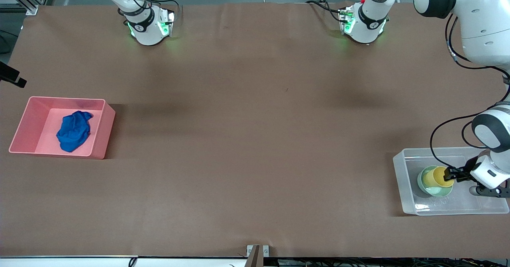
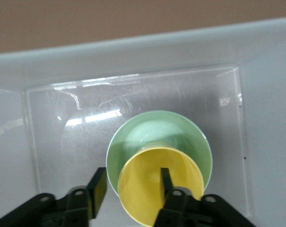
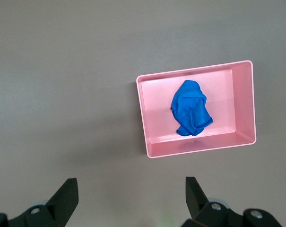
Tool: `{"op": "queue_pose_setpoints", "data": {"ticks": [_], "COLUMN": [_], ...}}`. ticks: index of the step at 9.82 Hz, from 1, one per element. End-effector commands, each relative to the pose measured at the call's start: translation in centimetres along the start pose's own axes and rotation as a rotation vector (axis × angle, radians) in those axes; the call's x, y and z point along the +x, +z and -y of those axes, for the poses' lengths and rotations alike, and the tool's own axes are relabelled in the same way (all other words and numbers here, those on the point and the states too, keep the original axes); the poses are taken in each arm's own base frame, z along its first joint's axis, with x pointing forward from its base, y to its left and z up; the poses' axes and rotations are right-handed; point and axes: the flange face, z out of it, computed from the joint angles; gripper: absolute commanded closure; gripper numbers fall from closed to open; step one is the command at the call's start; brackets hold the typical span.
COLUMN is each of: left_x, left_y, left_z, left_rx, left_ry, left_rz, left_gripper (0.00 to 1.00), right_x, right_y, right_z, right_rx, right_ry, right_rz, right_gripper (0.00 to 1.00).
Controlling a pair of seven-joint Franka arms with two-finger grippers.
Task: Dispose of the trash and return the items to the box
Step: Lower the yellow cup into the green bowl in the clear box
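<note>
Wrist views fill in what the front view hides: my left gripper (image 2: 133, 187) straddles the yellow cup's (image 2: 159, 187) wall, jaws apart, cup tilted in the mint bowl (image 2: 185, 130) inside the clear box (image 2: 133, 56). My right gripper (image 3: 132, 191) hangs wide open above the table, blue wad (image 3: 190, 108) crumpled in the pink bin (image 3: 199, 146)

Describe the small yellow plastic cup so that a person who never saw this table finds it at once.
Find the clear rectangular plastic tub at the left arm's end of the table. Inside it lies a shallow mint-green bowl, and the yellow cup stands in that bowl. It is the only yellow thing, narrower than the bowl.
</note>
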Motion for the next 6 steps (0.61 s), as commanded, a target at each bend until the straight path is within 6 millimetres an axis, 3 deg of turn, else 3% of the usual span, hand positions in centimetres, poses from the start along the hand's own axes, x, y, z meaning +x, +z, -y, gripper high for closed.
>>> {"op": "queue_pose_setpoints", "data": {"ticks": [1,4,6], "left_x": [0.8,1.3,-2.2], "left_y": [-4.4,-14.7,-21.0], "left_z": [-1.3,-9.6,-13.6], "left_rx": [0.013,0.01,-0.032], "left_ry": [0.028,-0.017,-0.05], "left_rz": [-0.036,-0.017,0.0], "left_gripper": [0.0,0.0,0.0], "right_x": [-0.8,-0.8,-0.8], "right_y": [-0.2,-0.2,-0.2], "right_z": [-0.1,-0.2,-0.1], "right_rx": [0.012,0.01,0.012], "right_ry": [0.003,0.005,0.003], "right_rz": [-0.002,-0.002,-0.002], "right_gripper": [0.0,0.0,0.0]}}
